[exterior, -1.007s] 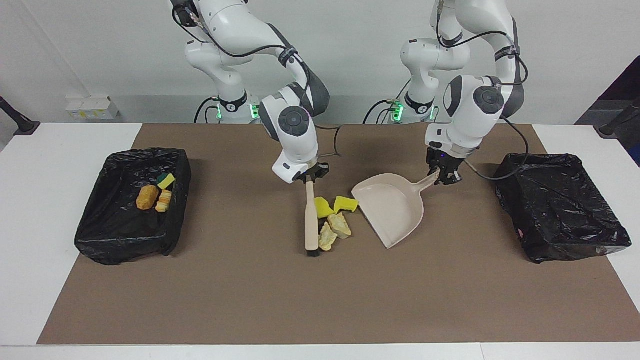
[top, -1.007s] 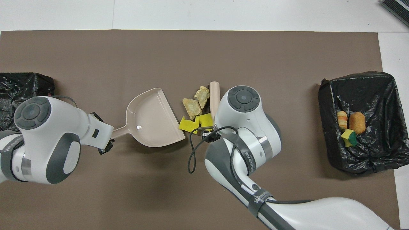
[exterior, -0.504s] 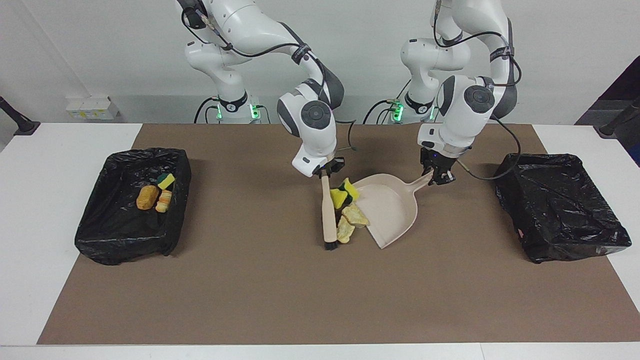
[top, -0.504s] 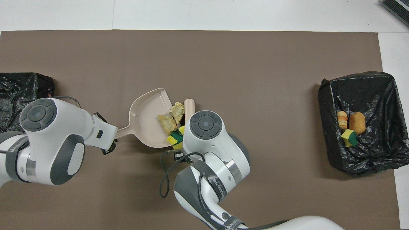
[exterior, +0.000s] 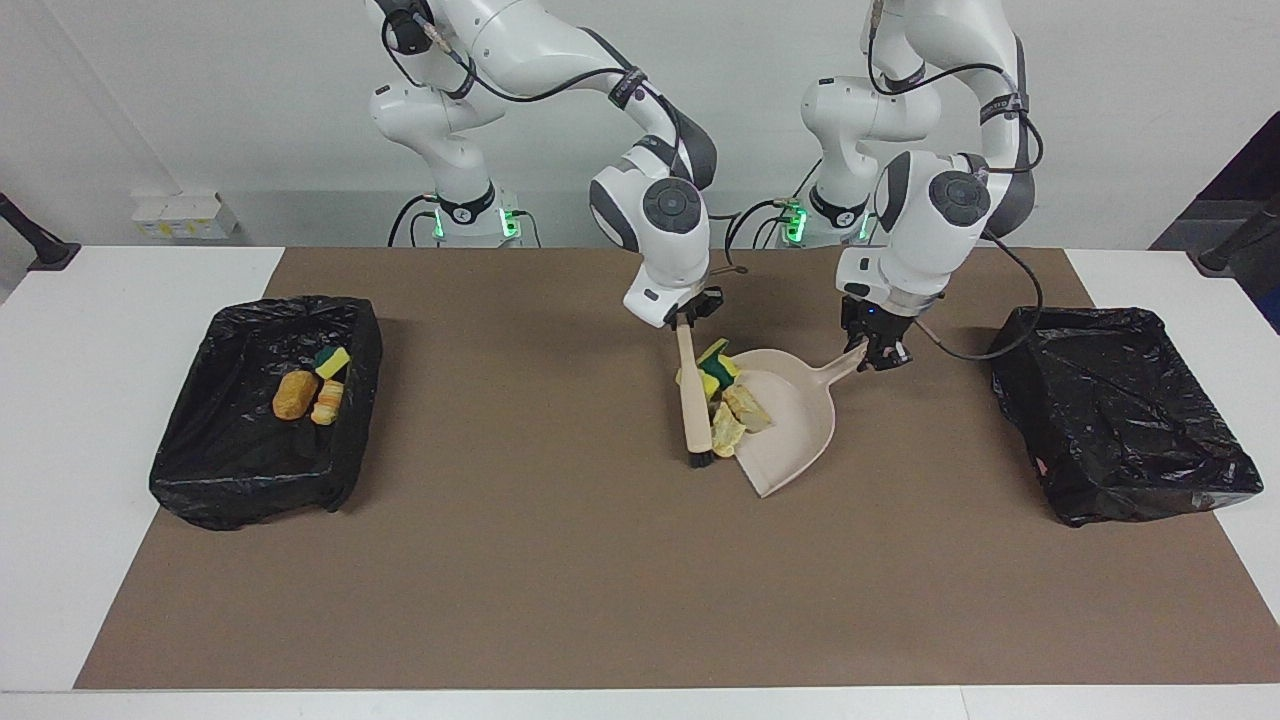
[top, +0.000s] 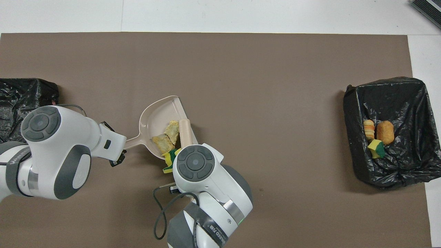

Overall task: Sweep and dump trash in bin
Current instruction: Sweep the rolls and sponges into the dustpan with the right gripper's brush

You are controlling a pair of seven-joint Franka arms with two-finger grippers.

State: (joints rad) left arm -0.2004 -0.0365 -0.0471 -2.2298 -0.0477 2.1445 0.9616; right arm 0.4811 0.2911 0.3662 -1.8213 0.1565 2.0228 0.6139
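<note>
Grippers first: your right gripper [exterior: 686,312] pinches the brush [exterior: 693,400], your left gripper [exterior: 877,350] pinches the dustpan [exterior: 795,420] handle. Trash [exterior: 733,402] sits at the pan's mouth, sponge bits nearest the robots. Keep the lip flat and push the brush fully inside.

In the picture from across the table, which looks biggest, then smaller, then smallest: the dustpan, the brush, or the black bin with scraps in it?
1. Black bin
2. Dustpan
3. Brush, the slimmest
</note>
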